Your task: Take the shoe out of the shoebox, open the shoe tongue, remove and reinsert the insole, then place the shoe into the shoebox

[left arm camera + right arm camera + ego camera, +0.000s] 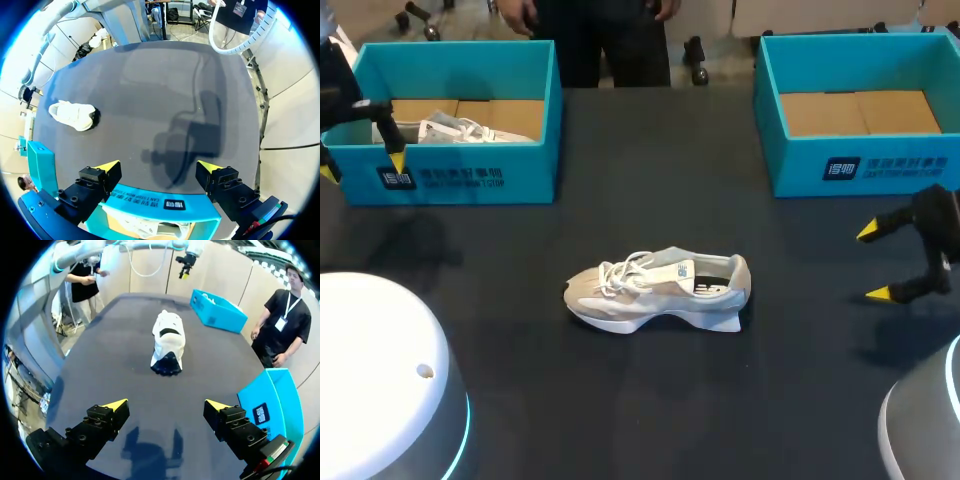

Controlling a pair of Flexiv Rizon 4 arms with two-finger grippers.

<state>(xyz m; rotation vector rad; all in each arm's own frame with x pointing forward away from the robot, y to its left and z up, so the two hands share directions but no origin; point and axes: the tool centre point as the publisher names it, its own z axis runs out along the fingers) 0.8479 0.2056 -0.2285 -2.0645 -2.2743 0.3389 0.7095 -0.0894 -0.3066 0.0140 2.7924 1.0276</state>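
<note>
A white and beige shoe (660,290) lies on its sole in the middle of the dark table, toe to the left. My left gripper (362,166) hangs open over the front left corner of the left teal shoebox (470,170), far from the shoe. The left wrist view shows that gripper (159,167) empty above the box rim (160,205), with the shoe (72,115) well ahead. My right gripper (873,263) stands open at the right, in front of the right teal shoebox (880,165). Seen from the right wrist, the shoe (167,340) lies heel-first ahead of the empty right gripper (166,406).
A second white shoe (460,130) lies inside the left shoebox. The right shoebox shows only its cardboard floor (860,112). In the right wrist view the right box (272,405) is beside the gripper and the left box (217,312) lies beyond the shoe.
</note>
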